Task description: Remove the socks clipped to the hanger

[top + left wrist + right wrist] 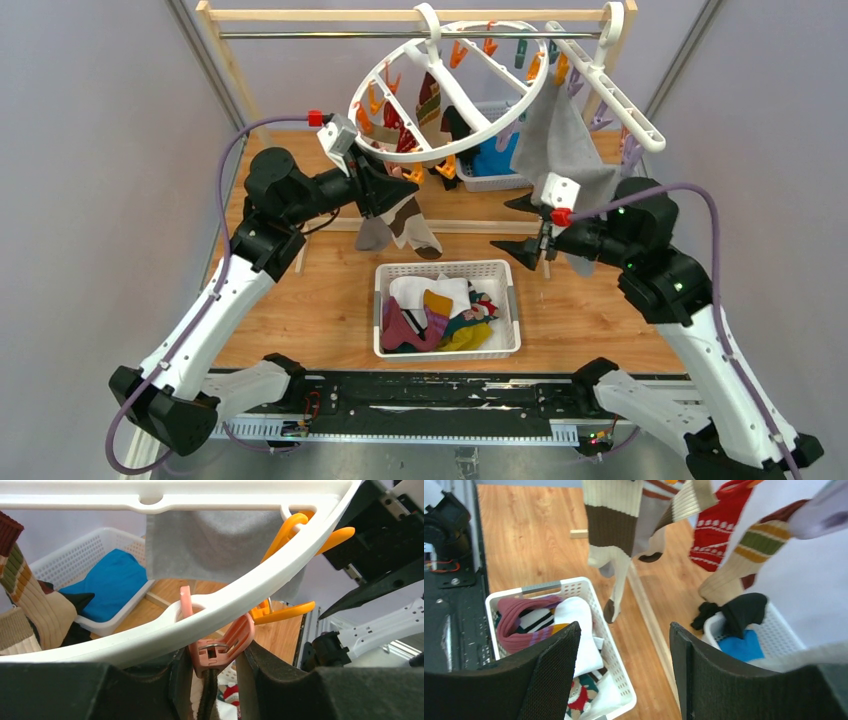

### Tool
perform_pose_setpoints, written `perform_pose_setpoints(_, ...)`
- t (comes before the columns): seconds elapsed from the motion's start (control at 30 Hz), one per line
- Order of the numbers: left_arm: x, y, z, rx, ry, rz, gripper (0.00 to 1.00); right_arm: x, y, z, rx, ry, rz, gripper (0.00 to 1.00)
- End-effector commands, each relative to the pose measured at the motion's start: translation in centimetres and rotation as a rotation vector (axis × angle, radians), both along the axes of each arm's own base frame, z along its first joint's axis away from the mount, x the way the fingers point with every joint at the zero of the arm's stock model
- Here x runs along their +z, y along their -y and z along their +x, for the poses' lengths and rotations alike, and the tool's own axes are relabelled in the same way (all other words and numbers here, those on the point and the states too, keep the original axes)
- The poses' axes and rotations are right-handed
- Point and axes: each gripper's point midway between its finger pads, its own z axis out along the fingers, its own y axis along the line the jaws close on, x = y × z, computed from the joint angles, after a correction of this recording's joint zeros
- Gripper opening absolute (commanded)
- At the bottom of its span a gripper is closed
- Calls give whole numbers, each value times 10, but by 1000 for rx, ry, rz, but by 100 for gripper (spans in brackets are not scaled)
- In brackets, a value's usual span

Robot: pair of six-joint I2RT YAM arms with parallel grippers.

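1. Several socks [719, 535] hang clipped to the hanger [295, 560], a white ring at the top centre of the overhead view. The brown-cream sock [405, 222] dangles lowest, under the ring's lower left rim.
2. The left gripper [214, 655] sits at that rim with its jaws pinching a pink clip [222, 645], and fabric hangs just beneath the clip.
3. The right gripper [527, 228] hovers right of centre in the overhead view, jaws spread wide with nothing between them.
4. A white basket [445, 266] sits at the centre of the frame and holds loose socks [440, 310].
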Motion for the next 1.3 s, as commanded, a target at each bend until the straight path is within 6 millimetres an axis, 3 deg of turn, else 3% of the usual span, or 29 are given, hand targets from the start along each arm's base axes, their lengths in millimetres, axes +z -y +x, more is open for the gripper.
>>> perform_pose_setpoints(0.0, 9, 5, -5, -46, 38, -9, 37, -18, -27, 6, 67, -65, -28, 66)
perform_pose_setpoints(0.1, 12, 9, -13, -98, 36, -21, 37, -20, -49, 11, 116, -69, 9, 66)
perform_pose_setpoints(0.33, 22, 12, -24, -157, 32, -47, 36, -47, -102, 23, 215, -184, 64, 66)
perform_pose_setpoints(0.63, 23, 16, -27, -188, -31, -117, 36, -67, -130, 24, 259, -241, 46, 65)
perform_pose_setpoints(1.03, 23, 17, -30, -206, -81, -173, 35, -80, -145, 36, 289, -208, 82, 57)
perform_pose_setpoints(1.17, 20, 17, -29, -203, -85, -173, 35, -81, -150, 37, 306, -210, 87, 46)
perform_pose_setpoints(1.27, 18, 16, -28, -193, -82, -176, 35, -82, -152, 36, 316, -218, 86, 26)
